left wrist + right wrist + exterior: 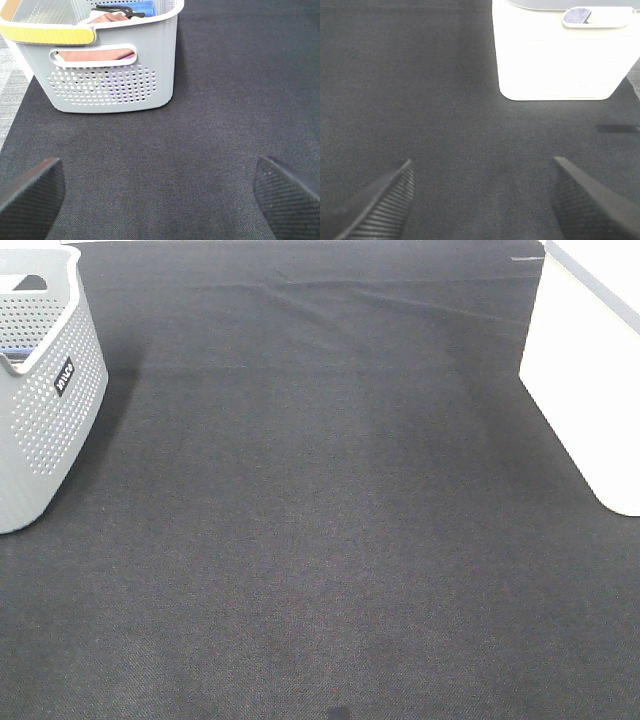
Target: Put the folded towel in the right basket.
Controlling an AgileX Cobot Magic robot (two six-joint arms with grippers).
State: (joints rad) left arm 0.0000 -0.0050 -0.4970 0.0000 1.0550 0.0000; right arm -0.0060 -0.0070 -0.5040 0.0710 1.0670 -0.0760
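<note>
Dark woven cloth [320, 540] covers the whole table, and at its left edge stands the perforated grey basket [45, 410], where the left wrist view shows a reddish-brown folded towel [95, 54] lying inside among other cloths, while the left gripper [160, 192] hangs released and empty over bare cloth just short of it. To do the pick well, it should probably descend inside the rim and pinch the towel's folded edge so the layers stay together, then carry it across to the white right basket [590, 380], near which the right gripper [482, 200] waits spread apart, holding nothing
</note>
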